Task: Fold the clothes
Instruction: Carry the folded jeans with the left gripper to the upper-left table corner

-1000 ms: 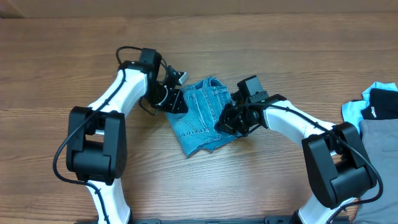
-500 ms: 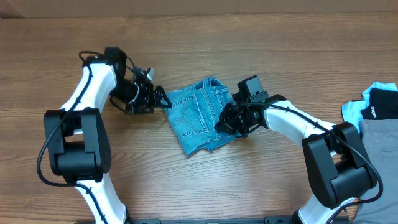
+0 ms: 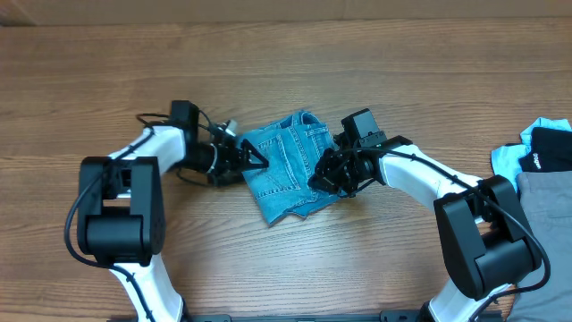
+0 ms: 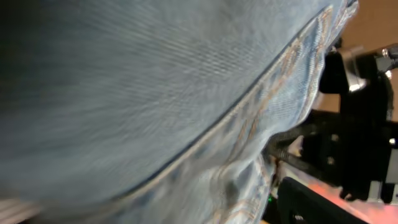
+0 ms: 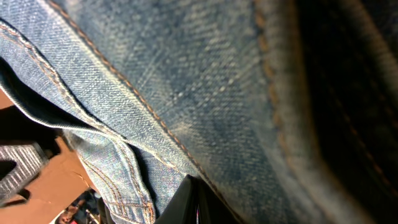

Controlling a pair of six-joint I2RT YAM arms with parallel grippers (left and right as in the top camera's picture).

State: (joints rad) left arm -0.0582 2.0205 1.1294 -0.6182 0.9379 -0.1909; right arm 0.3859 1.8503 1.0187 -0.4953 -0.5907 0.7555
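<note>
Here on the table (image 3: 357, 54), the left gripper (image 3: 254, 159) stands spread open, holding nothing, at the left edge of the folded jeans (image 3: 286, 165). The right gripper (image 3: 327, 179) is closed tight on their right edge. Well apart at far right lie a pale-blue garment (image 3: 505, 159), a black garment (image 3: 550, 148) and a grey garment (image 3: 545, 192).

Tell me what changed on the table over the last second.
The left hand opened, releasing the left edge of the folded light-blue denim jeans, swung away leftward, then returned, open, to that edge. The right hand stayed shut at the jeans' right side; the jeans kept their shape.
</note>
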